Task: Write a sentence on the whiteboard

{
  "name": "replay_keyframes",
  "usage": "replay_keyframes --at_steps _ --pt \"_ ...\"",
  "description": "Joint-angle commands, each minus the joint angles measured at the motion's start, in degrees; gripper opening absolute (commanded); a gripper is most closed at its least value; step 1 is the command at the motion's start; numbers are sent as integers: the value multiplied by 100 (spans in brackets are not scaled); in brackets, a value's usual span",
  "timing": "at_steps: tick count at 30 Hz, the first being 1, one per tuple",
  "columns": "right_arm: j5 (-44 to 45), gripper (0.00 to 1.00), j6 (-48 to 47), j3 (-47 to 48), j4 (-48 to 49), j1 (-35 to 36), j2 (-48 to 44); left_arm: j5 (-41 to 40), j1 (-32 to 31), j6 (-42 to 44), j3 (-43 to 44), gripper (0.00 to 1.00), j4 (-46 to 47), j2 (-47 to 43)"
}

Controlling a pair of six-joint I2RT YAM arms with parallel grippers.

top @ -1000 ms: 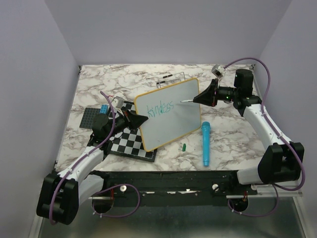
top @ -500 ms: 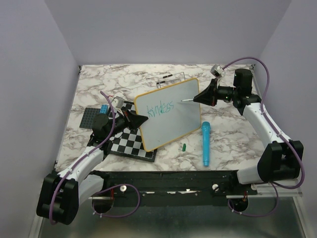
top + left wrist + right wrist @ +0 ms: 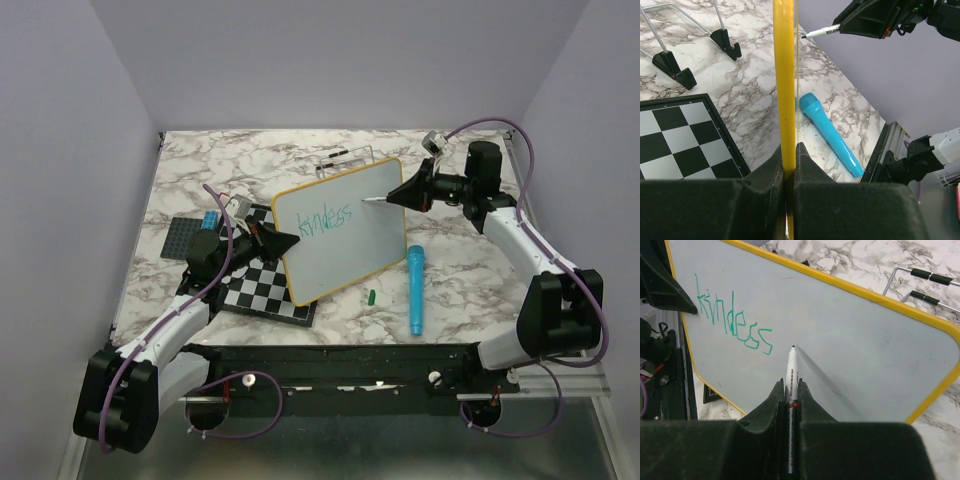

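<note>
We recorded the left gripper clamped on the whiteboard frame and the right gripper clamping a marker, tip beside the word.

Glossy white whiteboard, smooth yellow frame; polished marble-patterned tabletop; smooth turquoise plastic cylinder.

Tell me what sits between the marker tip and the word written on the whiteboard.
Nothing but bare whiteboard: the right wrist view shows a blank stretch between the tip of the marker, held in the right gripper, and the green word "kindess".
</note>
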Motion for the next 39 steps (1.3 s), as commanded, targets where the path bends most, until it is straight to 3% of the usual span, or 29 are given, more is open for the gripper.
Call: replay_keyframes --at_steps 1,39 --pt "-18 1 224 -85 365 20 149 166 -49 129 123 0 287 -80" --pt "-150 1 339 -146 435 63 246 175 -49 137 131 0 269 -89"
